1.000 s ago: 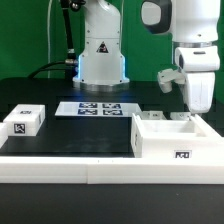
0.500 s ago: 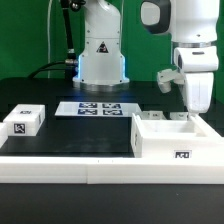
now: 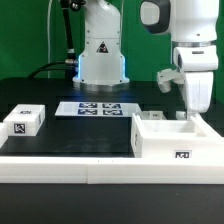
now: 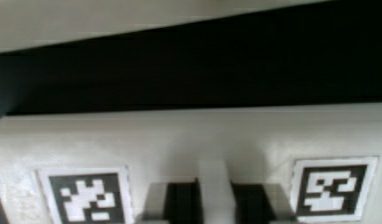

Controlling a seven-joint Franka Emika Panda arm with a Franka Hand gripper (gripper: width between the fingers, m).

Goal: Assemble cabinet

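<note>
The cabinet box (image 3: 178, 140) is a large white open box with a tag on its front, standing at the exterior view's right. A small white part (image 3: 154, 117) sticks up at its back left. My gripper (image 3: 190, 116) reaches down at the box's back right. In the wrist view the two dark fingers (image 4: 177, 205) straddle a thin white wall (image 4: 214, 190) between two tags (image 4: 81, 196), and the gripper (image 4: 214, 208) is shut on it. A white tagged block (image 3: 23, 122) lies at the left, far from the gripper.
The marker board (image 3: 96, 109) lies flat at the back middle, in front of the robot base (image 3: 100, 55). A long white border bar (image 3: 70, 165) runs along the front edge. Black table surface lies between the block and the box.
</note>
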